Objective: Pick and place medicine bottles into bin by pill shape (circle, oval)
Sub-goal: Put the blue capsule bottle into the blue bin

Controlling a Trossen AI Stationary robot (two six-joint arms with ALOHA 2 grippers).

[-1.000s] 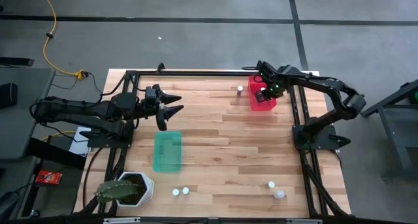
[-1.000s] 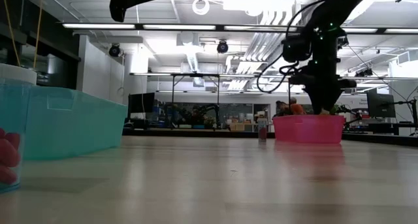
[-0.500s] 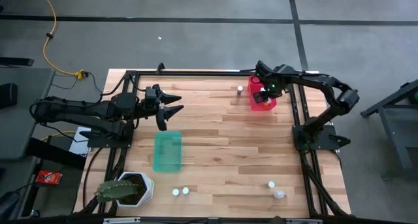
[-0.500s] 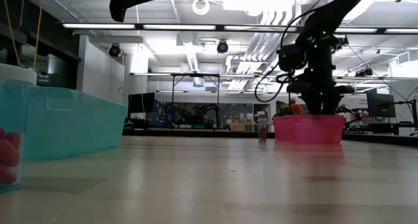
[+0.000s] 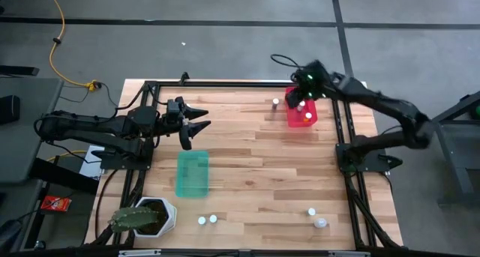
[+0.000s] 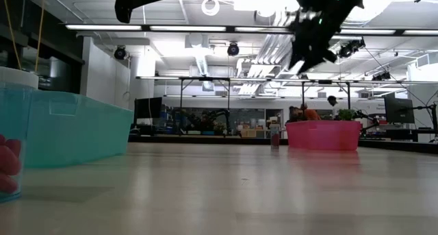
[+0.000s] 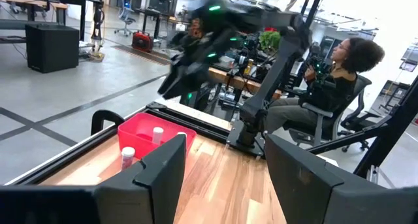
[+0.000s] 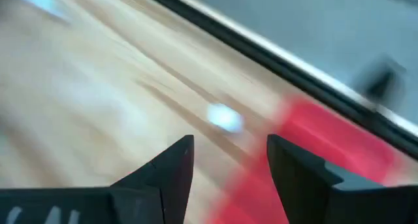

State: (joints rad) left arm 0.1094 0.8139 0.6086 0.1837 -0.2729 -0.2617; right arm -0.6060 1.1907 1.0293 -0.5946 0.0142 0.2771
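Red bin (image 5: 301,115) holds bottles; right claw (image 5: 298,90) spread empty above; cactus pot (image 5: 142,216) near left corner.

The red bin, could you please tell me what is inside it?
In the red bin two white-capped medicine bottles show from above. The right gripper hangs over its far edge, hiding that part; pill shapes cannot be made out.

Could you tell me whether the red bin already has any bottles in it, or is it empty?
Not empty: the high view shows two white bottle caps inside the red bin.
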